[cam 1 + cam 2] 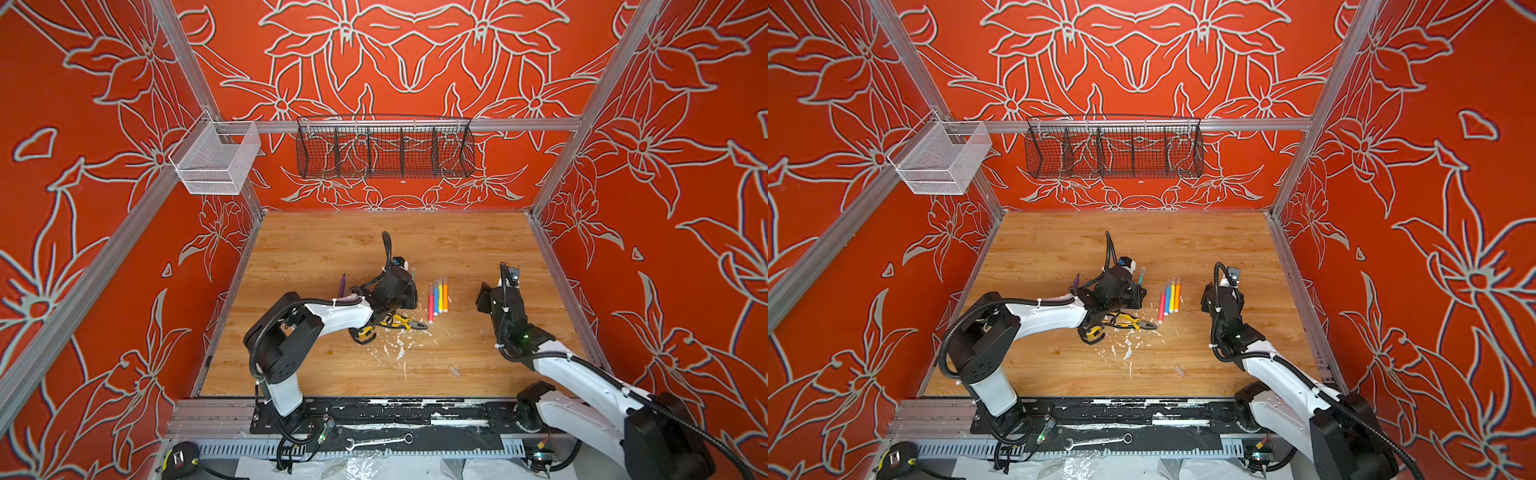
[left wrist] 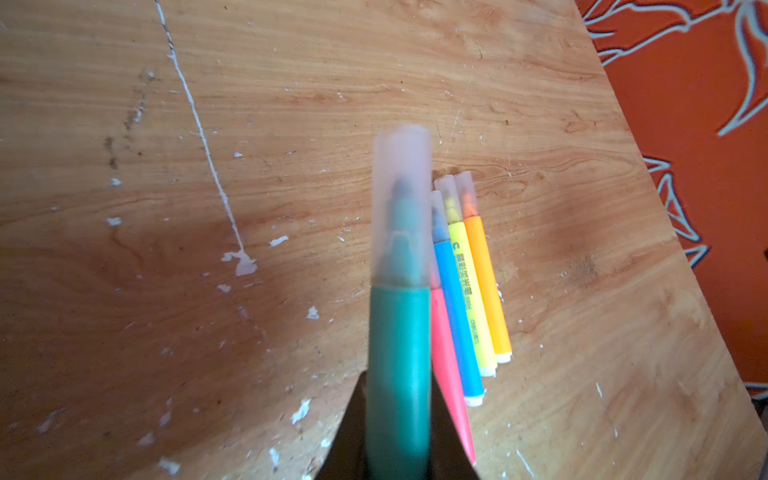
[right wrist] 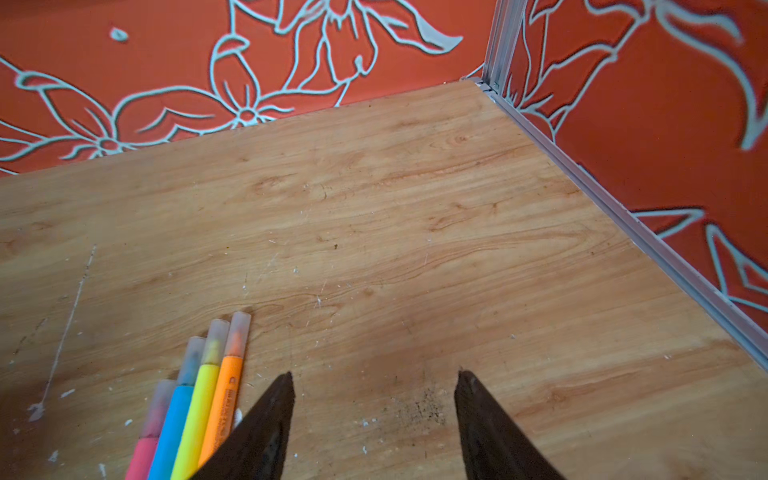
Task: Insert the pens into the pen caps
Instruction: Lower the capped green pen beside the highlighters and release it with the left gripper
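left pincer point(image 2: 397, 380) clenched on green pen point(image 2: 399, 340), cap already on, long axis roughly parallel to the four capped pens point(image 2: 457, 311) lying near, to its right, on the desk point(image 2: 124, 124); right pincer point(image 3: 374, 376) spread and empty; purple pen point(image 1: 342, 286) lies beyond the left arm, loose cap point(image 1: 454, 371) nearer the right arm

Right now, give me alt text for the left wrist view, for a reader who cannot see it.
The left gripper is shut on a green pen, blurred up close, with a clear cap over its tip. Beyond it, four capped pens, pink, blue, yellow and orange, lie side by side on a wooden table flecked with white debris.
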Available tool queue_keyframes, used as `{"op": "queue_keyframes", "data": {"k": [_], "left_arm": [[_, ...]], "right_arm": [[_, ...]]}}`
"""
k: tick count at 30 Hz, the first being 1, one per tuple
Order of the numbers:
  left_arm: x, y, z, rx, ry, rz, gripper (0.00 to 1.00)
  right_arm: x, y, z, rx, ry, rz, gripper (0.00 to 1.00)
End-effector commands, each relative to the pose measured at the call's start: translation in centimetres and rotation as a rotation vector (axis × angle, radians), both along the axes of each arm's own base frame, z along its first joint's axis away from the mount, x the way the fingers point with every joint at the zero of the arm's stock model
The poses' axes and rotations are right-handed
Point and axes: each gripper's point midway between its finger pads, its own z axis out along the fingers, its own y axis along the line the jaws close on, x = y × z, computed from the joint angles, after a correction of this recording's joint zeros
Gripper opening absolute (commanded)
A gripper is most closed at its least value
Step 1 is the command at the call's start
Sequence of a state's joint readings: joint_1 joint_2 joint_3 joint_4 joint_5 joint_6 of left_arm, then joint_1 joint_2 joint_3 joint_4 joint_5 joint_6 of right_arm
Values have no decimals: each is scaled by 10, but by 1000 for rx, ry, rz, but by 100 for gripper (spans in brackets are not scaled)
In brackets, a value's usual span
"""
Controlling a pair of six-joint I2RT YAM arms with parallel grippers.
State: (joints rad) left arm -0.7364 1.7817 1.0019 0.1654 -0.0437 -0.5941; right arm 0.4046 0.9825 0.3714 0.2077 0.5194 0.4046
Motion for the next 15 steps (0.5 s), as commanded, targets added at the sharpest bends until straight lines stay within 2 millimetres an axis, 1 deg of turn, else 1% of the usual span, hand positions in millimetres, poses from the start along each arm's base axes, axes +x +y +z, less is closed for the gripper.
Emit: {"op": "queue_keyframes", "data": {"k": [1, 5, 8, 10, 13, 15], "left_arm": [[-4, -3, -26, 34, 106, 59, 0], [-8, -22, -46, 16, 163, 67, 0], [-11, -32, -52, 40, 166, 58, 0], [-12, -30, -54, 64, 164, 70, 0], [-12, -21, -53, 78, 153, 108, 7], [-12, -16, -50, 78, 134, 119, 14]], "right_arm": [[1, -4, 4, 11, -47, -8, 64], [2, -3, 2, 20, -50, -3, 66], [5, 1, -1, 22, -35, 14, 66], [6, 2, -3, 19, -22, 22, 67], [9, 4, -4, 16, -12, 23, 68], [10, 4, -5, 16, -7, 24, 68]]}}
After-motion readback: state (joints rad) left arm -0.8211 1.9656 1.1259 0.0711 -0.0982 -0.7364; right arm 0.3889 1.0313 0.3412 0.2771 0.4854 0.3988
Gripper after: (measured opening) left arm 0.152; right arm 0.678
